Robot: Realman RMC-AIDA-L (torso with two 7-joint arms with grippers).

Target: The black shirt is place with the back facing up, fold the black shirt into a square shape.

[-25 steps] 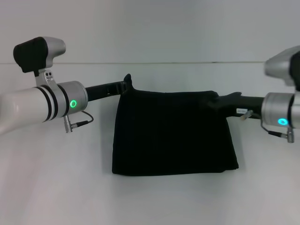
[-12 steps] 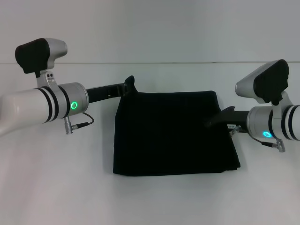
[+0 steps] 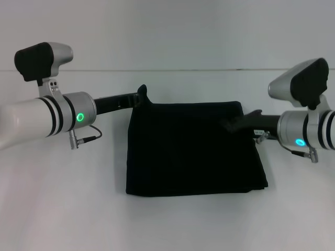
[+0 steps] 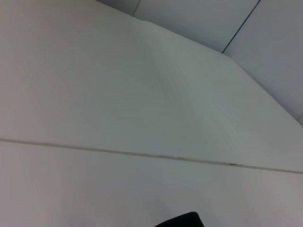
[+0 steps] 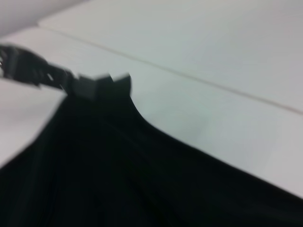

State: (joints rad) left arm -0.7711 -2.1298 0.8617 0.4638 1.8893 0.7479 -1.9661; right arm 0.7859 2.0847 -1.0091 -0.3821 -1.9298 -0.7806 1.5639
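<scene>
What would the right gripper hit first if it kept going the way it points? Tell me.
Likely the black shirt: the right gripper points toward the robot's left, low over the fabric. Beyond lies the left gripper, though depth is unclear.

1. The left arm (image 3: 31, 120) has a glossy white rounded shell, ending in a silver metallic wrist collar with two black bands around it.
2. A small ring light (image 3: 80, 117) glows green on that collar.
3. A thin black cable (image 3: 86, 137) with a silver plug loops under the left collar.
4. A silver-and-black camera housing (image 3: 42, 60) sits on a perforated metal bracket above the left wrist.
5. The left gripper (image 3: 140, 96) is a slim, matte black, hard piece.
6. The right arm (image 3: 309, 130) has the same silver collar with black bands; its ring light (image 3: 300, 141) glows cyan-blue.
7. A matching silver-and-black camera housing (image 3: 301, 81) tops it.
8. The right gripper (image 3: 235, 124) is also matte black, with a small white label on its stem.
</scene>
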